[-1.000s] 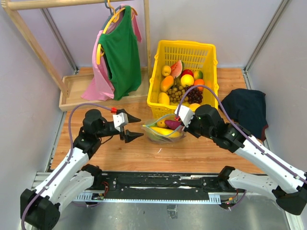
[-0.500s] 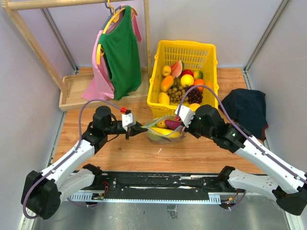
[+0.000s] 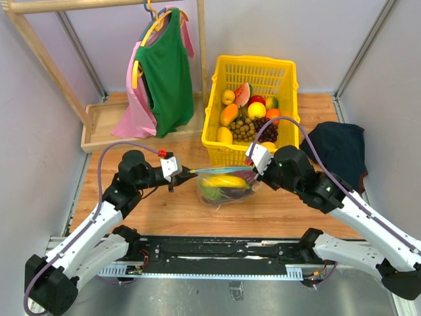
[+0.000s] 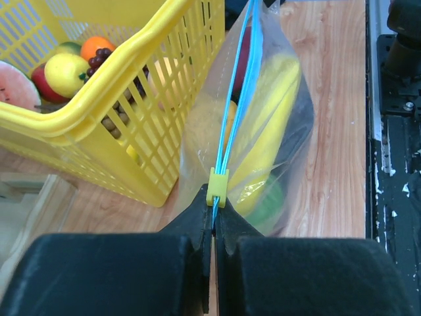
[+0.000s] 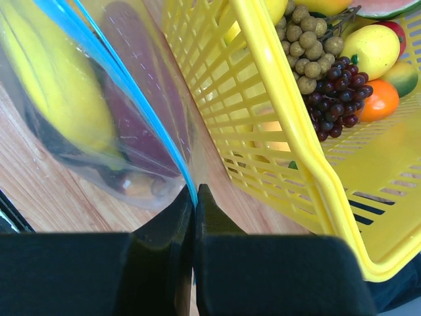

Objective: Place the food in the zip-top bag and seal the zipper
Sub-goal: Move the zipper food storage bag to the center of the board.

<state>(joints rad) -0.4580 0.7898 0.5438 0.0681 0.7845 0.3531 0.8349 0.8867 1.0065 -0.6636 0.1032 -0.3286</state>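
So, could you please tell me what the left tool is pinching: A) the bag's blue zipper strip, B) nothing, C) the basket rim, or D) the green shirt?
A: the left wrist view shows the left tool shut on the blue zipper strip, right behind its small yellow slider.

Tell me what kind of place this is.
Probably a robot test cell: plain walls box in a wooden table staged with a clothes rack and a yellow basket.

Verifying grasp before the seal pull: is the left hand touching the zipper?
Touching. The left wrist view shows the left hand shut on the zipper, pinching the blue strip right at the yellow slider.
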